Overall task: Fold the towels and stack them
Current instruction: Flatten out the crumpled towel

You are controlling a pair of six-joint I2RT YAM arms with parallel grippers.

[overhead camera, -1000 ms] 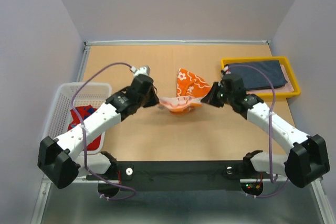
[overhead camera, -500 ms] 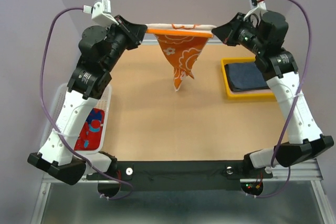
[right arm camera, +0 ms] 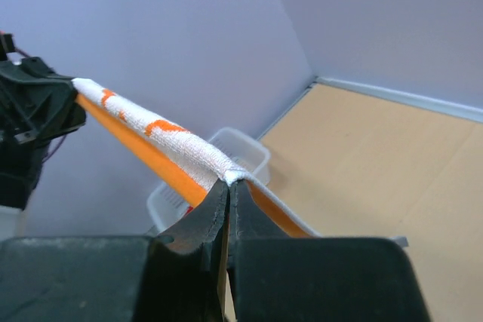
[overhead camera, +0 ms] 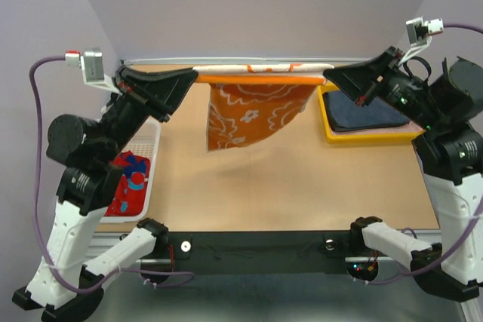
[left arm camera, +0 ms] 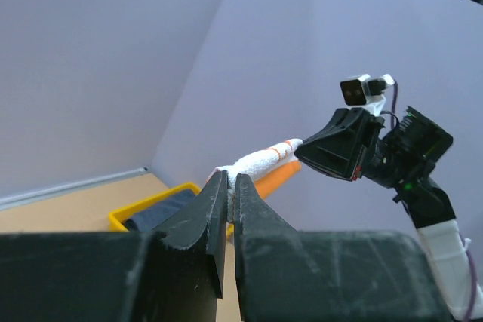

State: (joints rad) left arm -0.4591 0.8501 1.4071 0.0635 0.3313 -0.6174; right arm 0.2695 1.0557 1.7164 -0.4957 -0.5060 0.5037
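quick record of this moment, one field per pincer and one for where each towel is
left pincer: shut on one end of the orange towel's top edge
right pincer: shut on the other end
orange towel: top edge stretched between the raised arms, rest hanging over the table
navy towel: lying in the yellow tray
red towel: in the white basket

Taut orange towel in right tool
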